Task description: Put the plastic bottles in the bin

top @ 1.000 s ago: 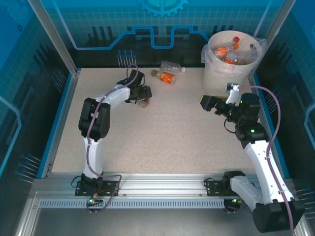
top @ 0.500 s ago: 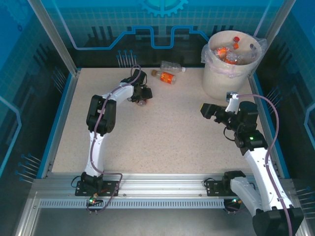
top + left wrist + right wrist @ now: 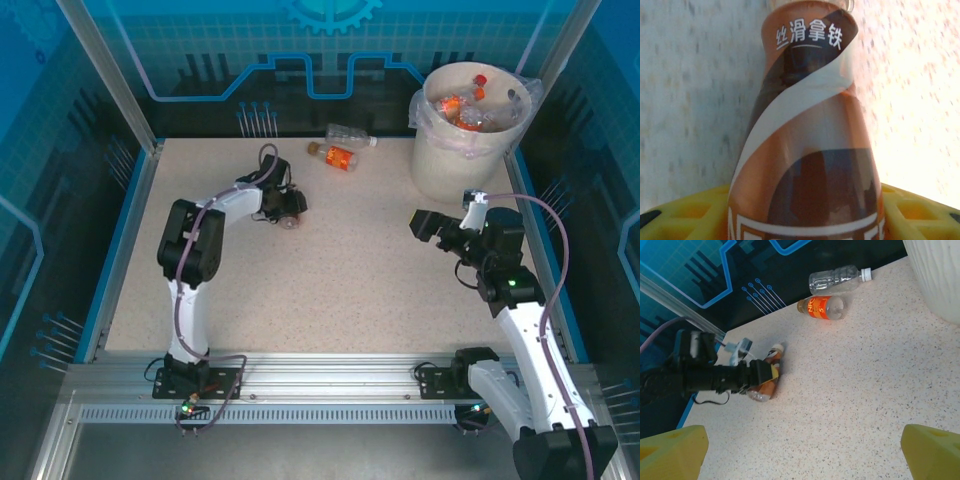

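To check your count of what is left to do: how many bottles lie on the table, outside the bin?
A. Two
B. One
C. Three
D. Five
C: the brown-labelled bottle, the orange-labelled bottle and the clear bottle all lie on the table, outside the bin.

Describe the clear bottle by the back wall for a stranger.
Find the cream bin at the far right. Two bottles lie just left of it. The clear bottle is the farther one: unlabelled, white cap; the orange-labelled bottle lies nearer.
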Motion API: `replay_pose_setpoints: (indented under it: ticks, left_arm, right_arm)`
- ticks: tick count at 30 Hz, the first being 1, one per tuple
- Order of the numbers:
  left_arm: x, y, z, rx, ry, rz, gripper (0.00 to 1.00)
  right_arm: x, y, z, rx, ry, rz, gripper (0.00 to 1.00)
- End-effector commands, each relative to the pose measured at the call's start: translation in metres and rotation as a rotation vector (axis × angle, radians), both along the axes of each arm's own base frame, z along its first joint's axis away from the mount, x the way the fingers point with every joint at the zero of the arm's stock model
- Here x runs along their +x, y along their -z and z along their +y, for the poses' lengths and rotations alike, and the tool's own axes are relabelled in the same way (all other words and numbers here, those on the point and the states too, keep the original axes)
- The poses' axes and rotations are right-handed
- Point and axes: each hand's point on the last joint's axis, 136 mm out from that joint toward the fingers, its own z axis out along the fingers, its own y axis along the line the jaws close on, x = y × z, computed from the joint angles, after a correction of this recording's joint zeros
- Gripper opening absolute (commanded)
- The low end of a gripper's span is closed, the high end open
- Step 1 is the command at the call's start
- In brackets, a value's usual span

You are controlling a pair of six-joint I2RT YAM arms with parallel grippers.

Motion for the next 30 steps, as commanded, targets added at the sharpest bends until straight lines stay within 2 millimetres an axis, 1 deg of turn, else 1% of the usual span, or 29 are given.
replay_pose_setpoints:
  ticks: [1,4,7,10,13,16,20,23,25,27,28,29,30]
  left_arm:
    - [-0.004,-0.054,-0.023,-0.172,0.004,-0.150,0.50]
    - [-0.025,-0.073,-0.034,-0.202,0.024,-0.213,0.49]
    - [-0.049,-0.092,-0.052,-0.213,0.077,-0.278,0.49]
    - [-0.070,-0.114,-0.079,-0.210,0.190,-0.366,0.48]
    - [-0.095,-0.137,-0.113,-0.206,0.339,-0.443,0.48]
    - [-0.120,-0.163,-0.146,-0.249,0.465,-0.526,0.48]
    - [-0.142,-0.189,-0.177,-0.337,0.562,-0.604,0.48]
    - [-0.156,-0.208,-0.193,-0.399,0.626,-0.650,0.48]
    - [-0.164,-0.220,-0.199,-0.435,0.662,-0.681,0.48]
    - [-0.171,-0.231,-0.203,-0.461,0.693,-0.714,0.48]
    - [-0.175,-0.237,-0.204,-0.475,0.708,-0.727,0.48]
    - [-0.179,-0.245,-0.204,-0.493,0.723,-0.745,0.48]
    - [-0.183,-0.249,-0.204,-0.508,0.736,-0.756,0.48]
  right_arm:
    - [0.003,0.010,0.001,0.028,0.015,0.061,1.00]
    - [0.007,0.014,0.005,0.046,0.000,0.086,1.00]
    - [0.009,0.011,0.012,0.075,-0.032,0.080,1.00]
    - [0.010,0.007,0.018,0.086,-0.064,0.071,1.00]
    - [0.009,0.003,0.024,0.085,-0.103,0.070,1.00]
    - [0.007,-0.006,0.033,0.095,-0.151,0.047,1.00]
    - [0.003,-0.021,0.045,0.110,-0.204,0.000,1.00]
    - [-0.002,-0.037,0.055,0.126,-0.259,-0.045,1.00]
    - [-0.007,-0.049,0.063,0.132,-0.308,-0.081,1.00]
    - [-0.015,-0.060,0.073,0.128,-0.365,-0.115,1.00]
    - [-0.019,-0.061,0.078,0.122,-0.394,-0.123,1.00]
    - [-0.024,-0.077,0.083,0.118,-0.423,-0.164,1.00]
    - [-0.028,-0.082,0.087,0.115,-0.444,-0.179,1.00]
